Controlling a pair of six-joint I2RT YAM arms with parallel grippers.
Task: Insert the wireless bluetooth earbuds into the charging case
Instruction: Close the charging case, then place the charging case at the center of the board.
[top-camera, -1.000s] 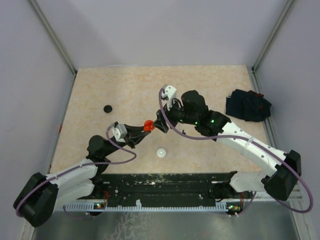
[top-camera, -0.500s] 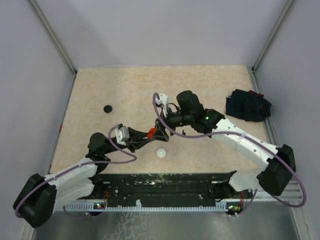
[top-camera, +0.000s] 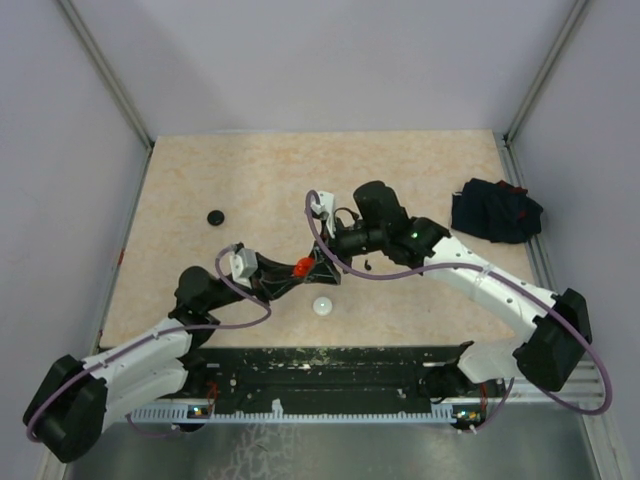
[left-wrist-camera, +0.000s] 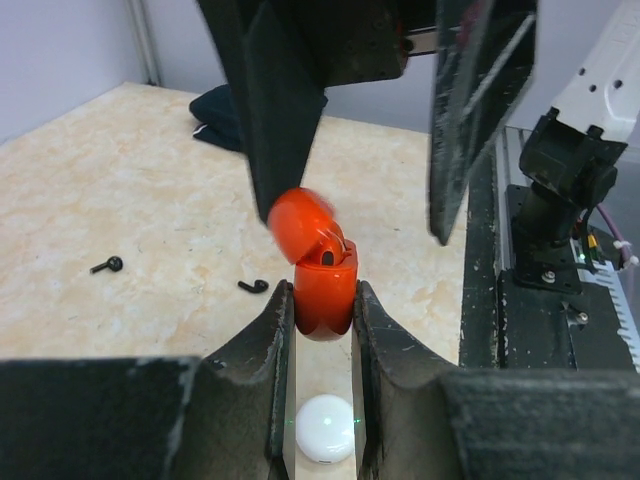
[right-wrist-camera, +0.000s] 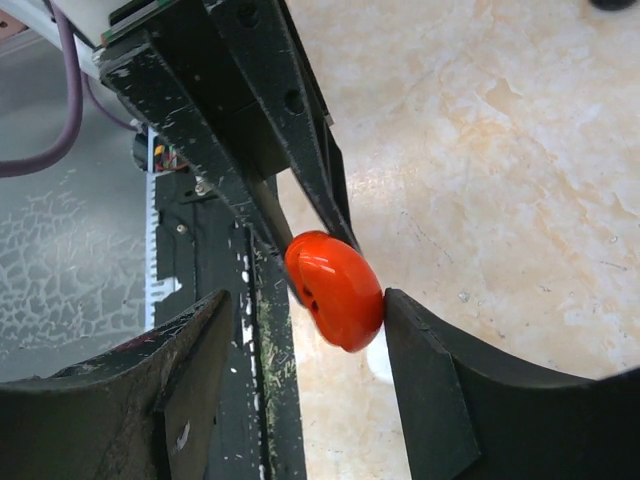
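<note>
Above the near middle of the worktop (top-camera: 400, 170), the left hand (left-wrist-camera: 322, 296) is clamped on the lower half of the red charging case (right-wrist-camera: 335, 290). It holds the case upright and clear of the surface, so that its mouth is offered to the other arm. The lid (left-wrist-camera: 300, 225) is tipped back on its hinge and a dark hollow shows under it; whether a bud already sits inside cannot be told. The right hand (right-wrist-camera: 305, 310) hangs over the case with its fingers apart and nothing between them but the lid. One finger touches the lid's side and the other stands clear, which looks like pushing or steadying the lid rather than gripping it. One black earbud (left-wrist-camera: 107, 265) and a second black earbud (left-wrist-camera: 255, 287) lie loose on the worktop beyond the case; no red-orange or white buds can be made out. A white case (left-wrist-camera: 323, 428) rests on the worktop below the held one. With the case pinned by one arm, the other is probably free to fetch buds once the lid stays open.
</note>
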